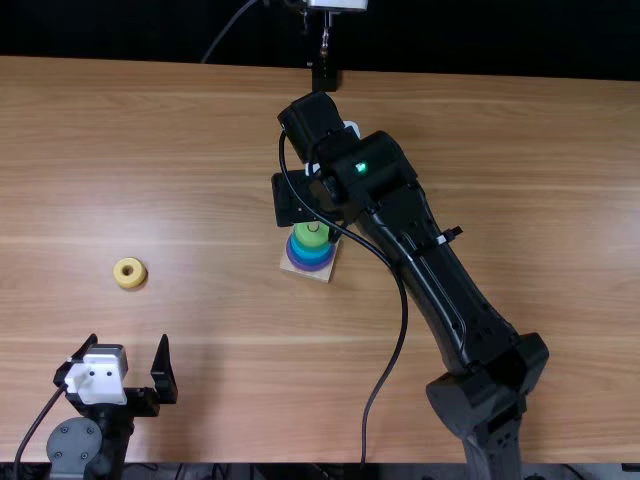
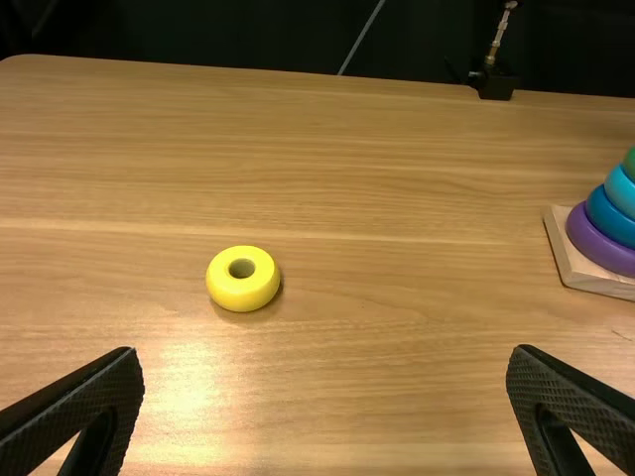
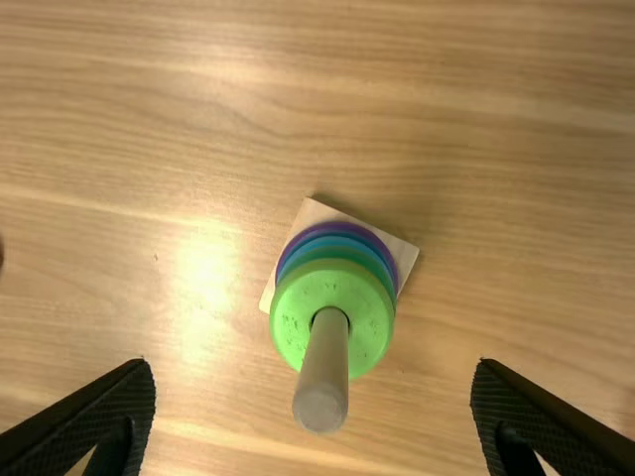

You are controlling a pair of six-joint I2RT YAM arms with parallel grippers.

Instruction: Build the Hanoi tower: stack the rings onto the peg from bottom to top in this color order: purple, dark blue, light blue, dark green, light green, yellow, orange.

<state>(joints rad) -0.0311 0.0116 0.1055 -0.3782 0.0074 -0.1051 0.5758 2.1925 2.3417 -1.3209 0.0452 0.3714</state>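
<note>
Right gripper (image 3: pixel 313 367) spread around the peg (image 3: pixel 323 382), yellow ring (image 2: pixel 226 289) lying loose

Fingers are set wide apart on both arms — nothing is held or touched, by the left gripper (image 2: pixel 325 352) either. The yellow ring is found flat on the worktop (image 1: pixel 500 200), toward the left edge and well back from the near edge. It may be judged light, stiff and smooth, hardly fragile — liable to slip if pinched off-centre, so best gripped across opposite outer sides, at its widest.
</note>
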